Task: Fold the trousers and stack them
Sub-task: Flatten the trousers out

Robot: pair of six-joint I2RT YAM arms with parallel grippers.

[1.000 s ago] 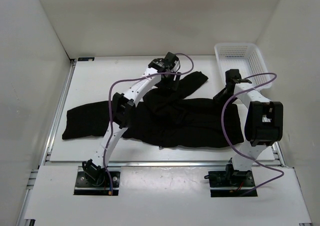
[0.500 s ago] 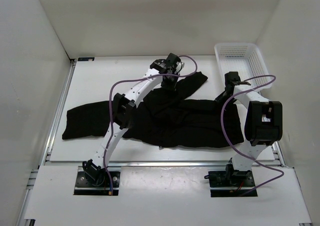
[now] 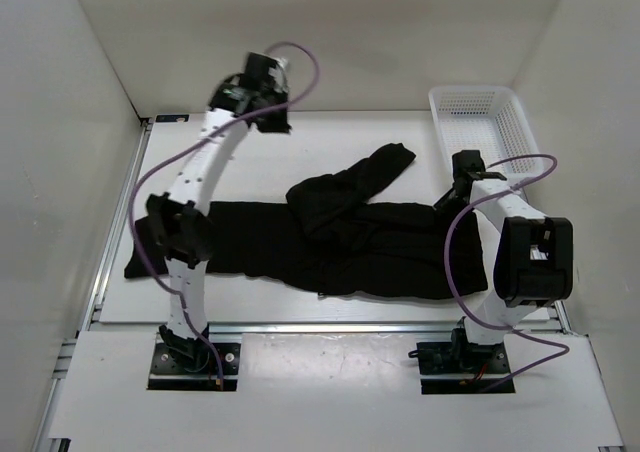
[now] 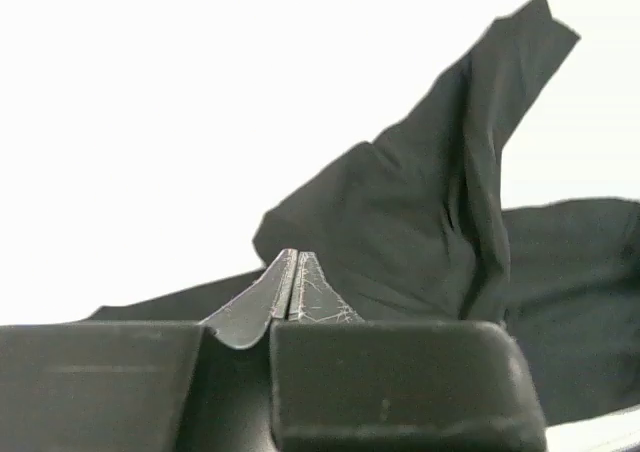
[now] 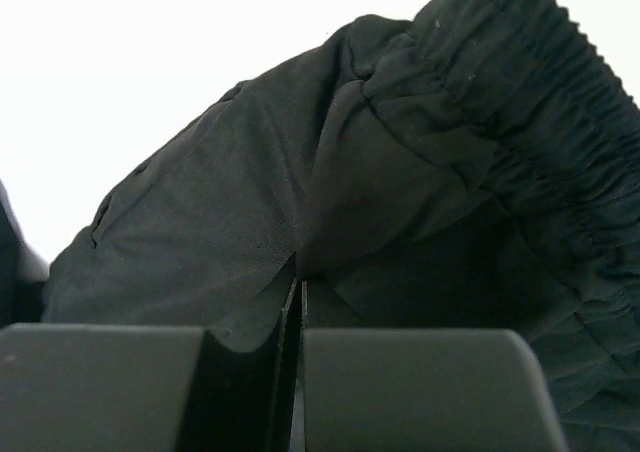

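One leg [image 3: 352,177] lay flopped across the sprawled trousers [image 3: 390,247], nothing folded; right end effector [image 5: 298,294] pinched the cloth near their waistband [image 5: 545,102], left end effector [image 4: 295,284] hovered closed, empty, beyond them.

At the far right corner of the white tabletop [image 3: 330,137] we see a white plastic mesh basket [image 3: 478,102], upright, its long side running close along the right wall [image 3: 590,122]. Plain white panels close the space in, with a back wall [image 3: 320,42] and a left wall [image 3: 50,172] as well. We make out a metal rail [image 3: 112,242] along the tabletop's left edge, a small dark label [image 3: 172,118] at its far left corner, and a white board [image 3: 330,382] across the near side.
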